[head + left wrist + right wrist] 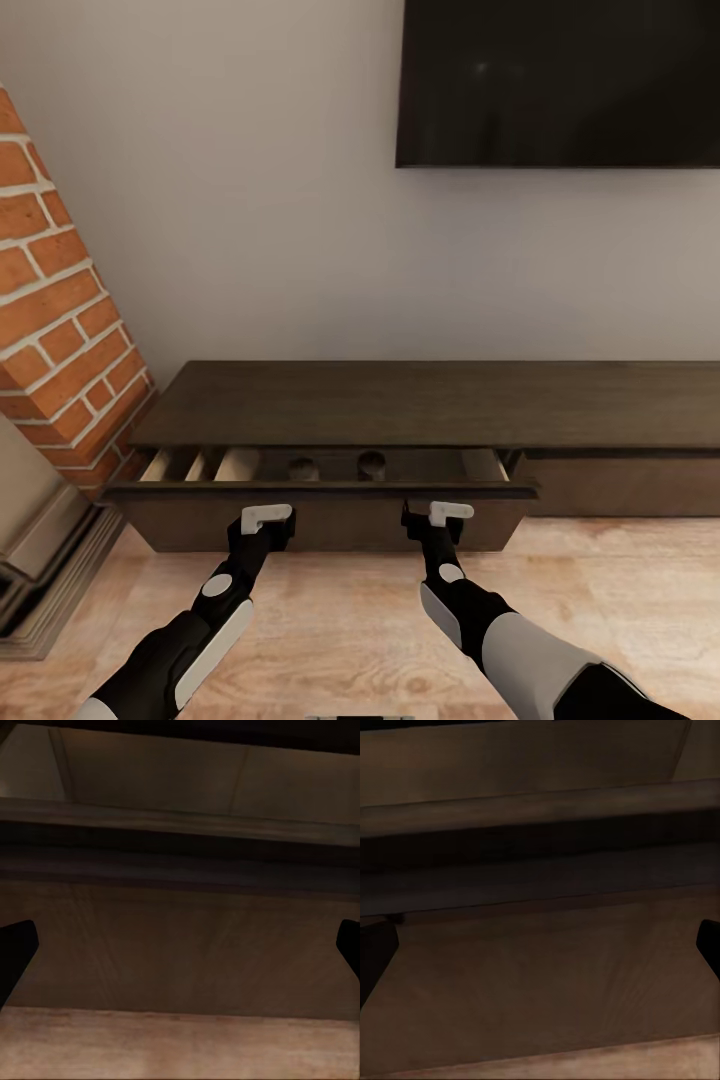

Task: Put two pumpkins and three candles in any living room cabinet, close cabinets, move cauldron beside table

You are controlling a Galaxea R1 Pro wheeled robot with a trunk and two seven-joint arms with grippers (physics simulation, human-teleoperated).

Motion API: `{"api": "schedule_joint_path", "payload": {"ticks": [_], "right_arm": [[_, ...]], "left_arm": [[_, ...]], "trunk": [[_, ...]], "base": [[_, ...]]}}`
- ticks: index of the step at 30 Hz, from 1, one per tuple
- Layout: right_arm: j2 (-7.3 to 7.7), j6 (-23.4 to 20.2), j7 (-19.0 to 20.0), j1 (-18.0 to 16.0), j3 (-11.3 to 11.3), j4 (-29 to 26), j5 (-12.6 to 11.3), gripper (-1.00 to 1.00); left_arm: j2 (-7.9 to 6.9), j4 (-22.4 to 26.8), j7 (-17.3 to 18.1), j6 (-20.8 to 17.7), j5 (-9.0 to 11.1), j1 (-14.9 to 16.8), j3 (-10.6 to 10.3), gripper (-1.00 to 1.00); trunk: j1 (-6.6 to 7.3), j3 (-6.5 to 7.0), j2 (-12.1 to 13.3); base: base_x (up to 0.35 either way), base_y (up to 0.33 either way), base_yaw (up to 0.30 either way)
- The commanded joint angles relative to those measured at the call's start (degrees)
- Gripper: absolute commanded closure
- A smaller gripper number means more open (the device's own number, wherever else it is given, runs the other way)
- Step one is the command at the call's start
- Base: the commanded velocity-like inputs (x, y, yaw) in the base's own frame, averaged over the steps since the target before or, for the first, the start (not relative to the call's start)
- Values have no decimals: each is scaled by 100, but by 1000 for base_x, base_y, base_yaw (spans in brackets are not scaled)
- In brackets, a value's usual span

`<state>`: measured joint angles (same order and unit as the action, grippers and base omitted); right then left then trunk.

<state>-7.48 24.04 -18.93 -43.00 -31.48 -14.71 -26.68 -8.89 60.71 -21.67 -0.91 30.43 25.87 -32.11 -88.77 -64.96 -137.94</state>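
Left gripper [268,522]: held at the drawer front [320,520] of the cabinet [420,402], toward 7 o'clock of the head view. In the left wrist view its two dark fingertips [15,952] sit wide apart at the frame edges, nothing between them; jaws open, empty.

Right gripper [440,518]: at the same drawer front, near 5 o'clock of the head view, level with the left one. Right wrist view shows its fingertips [376,956] likewise spread wide with only wood grain between; open, empty. Whether either gripper touches the front cannot be told.

Cabinet: long, low, dark brown, against the pale wall [250,200]. Its left drawer stands partly pulled out, pale inner sides showing. Two small rounded shapes [303,468] lie in the shadowed interior, side by side; too dim to identify.

Surroundings: brick fireplace [60,340] at 9 o'clock, dark television [560,80] at 1 o'clock, light wood floor [350,620] beneath the arms.
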Motion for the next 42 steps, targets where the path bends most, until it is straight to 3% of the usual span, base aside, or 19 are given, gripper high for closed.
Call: {"api": "schedule_joint_path", "payload": {"ticks": [1,14,42], "right_arm": [[1,22,-32,-7,-42,3,-39,-100],[1,22,-32,-7,-42,3,-39,-100],[1,22,-32,-7,-42,3,-38,-100]], "left_arm": [[-8,8,-48,-8,33,6,-26,-100],[-8,9,-53,-10,33,6,-28,-100],[-8,11,-56,-6,33,6,-32,-100]], "trunk": [[-2,-5,-2],[-2,-5,-2],[-2,-5,-2]], "base": [[225,0,0],[216,0,0],[46,0,0]]}}
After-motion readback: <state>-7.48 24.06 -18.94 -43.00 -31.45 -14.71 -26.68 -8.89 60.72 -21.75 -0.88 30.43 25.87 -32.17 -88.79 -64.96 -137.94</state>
